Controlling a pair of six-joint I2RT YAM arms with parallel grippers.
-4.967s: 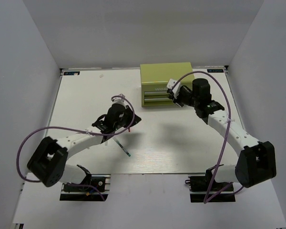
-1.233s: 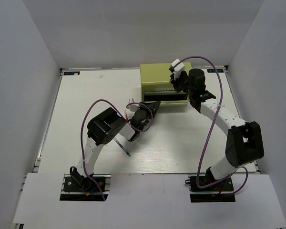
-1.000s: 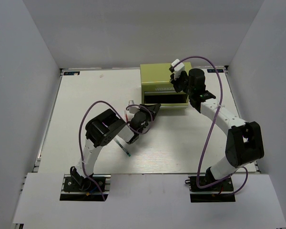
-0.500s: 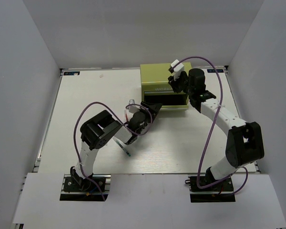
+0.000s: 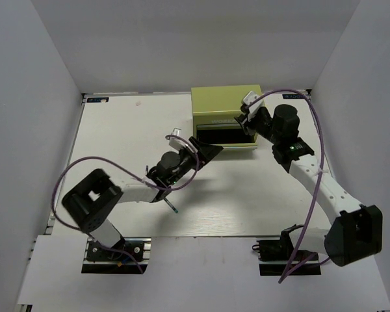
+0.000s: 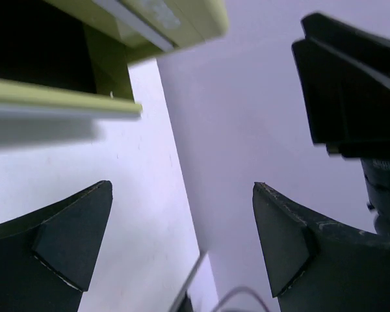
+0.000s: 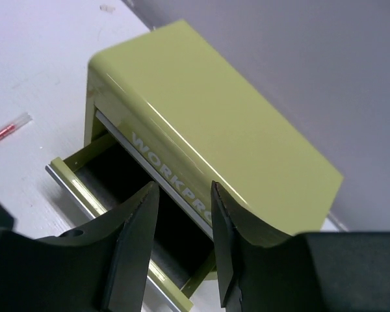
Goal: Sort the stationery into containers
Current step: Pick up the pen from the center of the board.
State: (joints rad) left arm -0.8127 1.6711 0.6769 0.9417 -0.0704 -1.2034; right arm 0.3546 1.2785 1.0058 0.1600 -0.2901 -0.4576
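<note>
Olive-green box (image 7: 247,149), upper centre of the overhead view, front lettered "WORKPR…" in white, one drawer (image 7: 81,153) pulled out. Left gripper (image 6: 182,188) is spread wide and empty before the drawer; right gripper (image 7: 183,195) is narrowly parted above it, gripping nothing. Green-tipped pen (image 5: 171,205) lies lower centre-left; red-white pen (image 7: 8,129) lies left of the box.

Olive-green box (image 7: 234,136), far edge of the surface (image 5: 117,143): you can read white capitals "WORKPR" on its pale front strip (image 7: 157,158); later letters hidden.
</note>
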